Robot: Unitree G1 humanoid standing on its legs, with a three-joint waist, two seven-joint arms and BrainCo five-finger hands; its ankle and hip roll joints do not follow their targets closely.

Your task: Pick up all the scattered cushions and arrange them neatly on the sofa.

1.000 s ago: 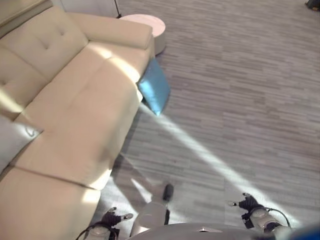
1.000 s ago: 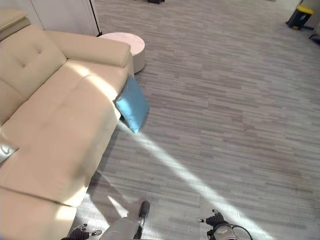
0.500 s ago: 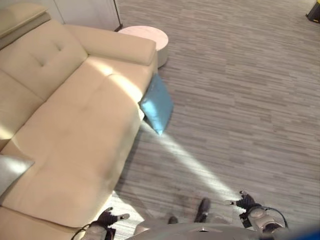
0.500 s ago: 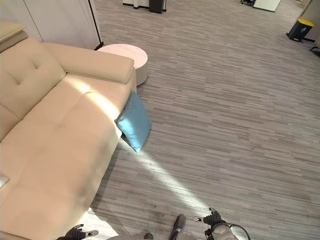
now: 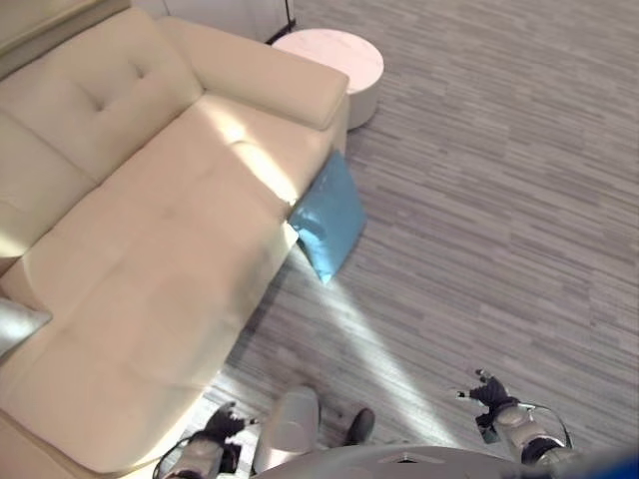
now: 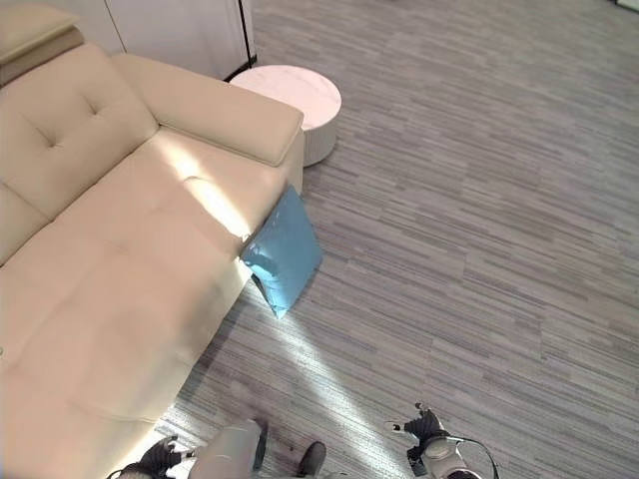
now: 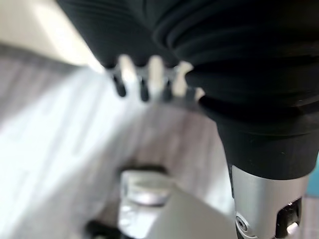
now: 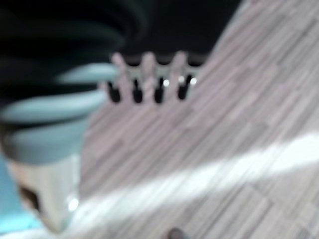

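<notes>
A light blue cushion [image 5: 327, 218] stands on its edge on the floor, leaning against the front of the beige sofa [image 5: 150, 220] near its armrest. A pale grey cushion [image 5: 14, 321] lies on the sofa seat at the left edge of the view. My left hand [image 5: 222, 427] hangs low beside the sofa's front corner, well short of the blue cushion. Its fingers [image 7: 144, 82] are straight and hold nothing. My right hand [image 5: 486, 392] hangs over bare floor, its fingers [image 8: 149, 82] also straight and empty.
A round white low table [image 5: 329, 55] stands just past the sofa's armrest. Grey wood-look floor [image 6: 479, 220] stretches to the right, crossed by a sunlit stripe. White cabinet doors [image 6: 190, 30] stand behind the sofa.
The camera has moved: the sofa and the blue cushion sit further right in the picture, and the grey cushion has slid almost out at the left. Both hands still hang empty.
</notes>
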